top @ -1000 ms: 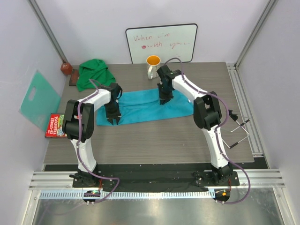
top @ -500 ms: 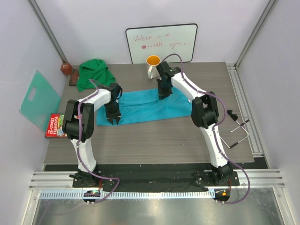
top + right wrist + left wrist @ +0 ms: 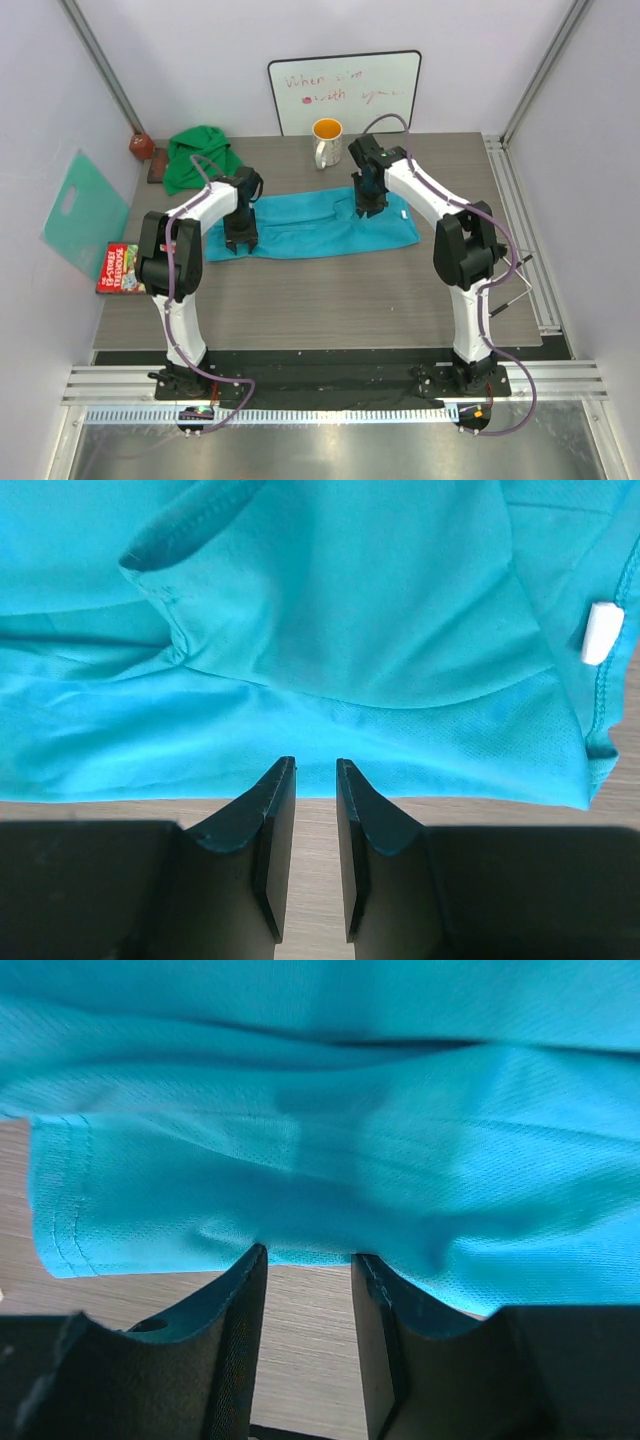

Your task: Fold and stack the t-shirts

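The turquoise-blue t-shirt (image 3: 300,225) lies as a long folded strip across the middle of the table. My left gripper (image 3: 240,243) stands over its left end, and my right gripper (image 3: 366,208) over its right half. In the left wrist view the left gripper (image 3: 308,1255) is open, bare wood between its fingers, the tips at the hem of the turquoise cloth (image 3: 350,1140). The right gripper (image 3: 316,765) is open by a narrow gap with nothing in it, tips at the cloth's edge (image 3: 350,630). The green t-shirt (image 3: 200,155) sits crumpled at the back left.
An orange-lined mug (image 3: 327,142) stands behind the shirt, in front of a whiteboard (image 3: 345,90). A mint plastic sheet (image 3: 85,210) leans at the left wall beside a red box (image 3: 118,268). A wire rack (image 3: 508,282) hangs off the right edge.
Both grippers have opened and let go of the turquoise shirt. The right gripper has shifted to the right, the left one slightly towards the back.
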Available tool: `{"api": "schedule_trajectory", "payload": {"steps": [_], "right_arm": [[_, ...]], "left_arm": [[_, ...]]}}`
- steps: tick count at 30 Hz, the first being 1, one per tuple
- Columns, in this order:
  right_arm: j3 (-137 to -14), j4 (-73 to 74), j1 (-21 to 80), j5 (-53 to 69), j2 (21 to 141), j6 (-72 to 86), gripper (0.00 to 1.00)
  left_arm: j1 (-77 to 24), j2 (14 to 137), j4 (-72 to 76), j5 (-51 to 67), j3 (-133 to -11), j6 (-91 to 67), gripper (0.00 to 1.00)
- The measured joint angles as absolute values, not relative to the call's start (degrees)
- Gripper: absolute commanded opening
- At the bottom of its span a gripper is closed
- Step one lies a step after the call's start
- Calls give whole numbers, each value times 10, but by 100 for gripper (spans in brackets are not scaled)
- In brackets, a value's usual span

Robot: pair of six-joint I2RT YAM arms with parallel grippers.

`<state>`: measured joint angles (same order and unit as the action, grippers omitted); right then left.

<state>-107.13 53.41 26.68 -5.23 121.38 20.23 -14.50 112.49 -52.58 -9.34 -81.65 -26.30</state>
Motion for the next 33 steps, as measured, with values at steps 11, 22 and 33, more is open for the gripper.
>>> {"api": "schedule_trajectory", "payload": {"steps": [11, 22, 33], "right_arm": [[-1031, 523, 267, -52, 1247, 206, 29], [-1007, 517, 267, -52, 1266, 213, 28], [-1002, 512, 267, -53, 1262, 214, 28]], "left_arm": [[-145, 1130, -523, -102, -845, -260, 39], [-141, 1076, -520, -53, -843, -245, 38], [-141, 1081, -542, 1, -889, -244, 38]]}}
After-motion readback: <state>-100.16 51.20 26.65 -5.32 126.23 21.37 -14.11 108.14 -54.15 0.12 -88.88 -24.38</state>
